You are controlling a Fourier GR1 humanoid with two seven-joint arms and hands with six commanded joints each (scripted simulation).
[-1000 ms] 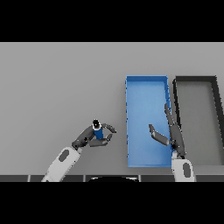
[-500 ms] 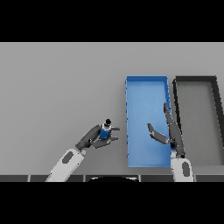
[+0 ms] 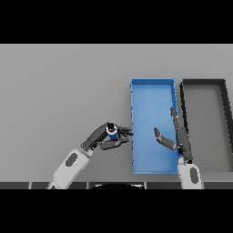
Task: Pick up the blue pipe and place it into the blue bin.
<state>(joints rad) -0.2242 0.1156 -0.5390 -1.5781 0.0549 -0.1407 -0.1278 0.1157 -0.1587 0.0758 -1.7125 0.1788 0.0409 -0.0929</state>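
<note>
left hand [image 3: 103,138]: fingers and thumb curled round blue pipe [image 3: 112,133], held just left of blue bin [image 3: 152,86] | right hand [image 3: 175,136]: fingers straight, holding nothing, over bin's right half | black bin [image 3: 203,82]: beside blue bin, on grey table [image 3: 59,91]

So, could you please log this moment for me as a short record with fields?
blue pipe: held in the left hand, left of the blue bin
left hand: fingers curled round the pipe, near the bin's left wall
right hand: open, over the bin's right part
blue bin: nothing lies in it, pipe not yet inside
black bin: right of the blue bin
table: grey
</note>
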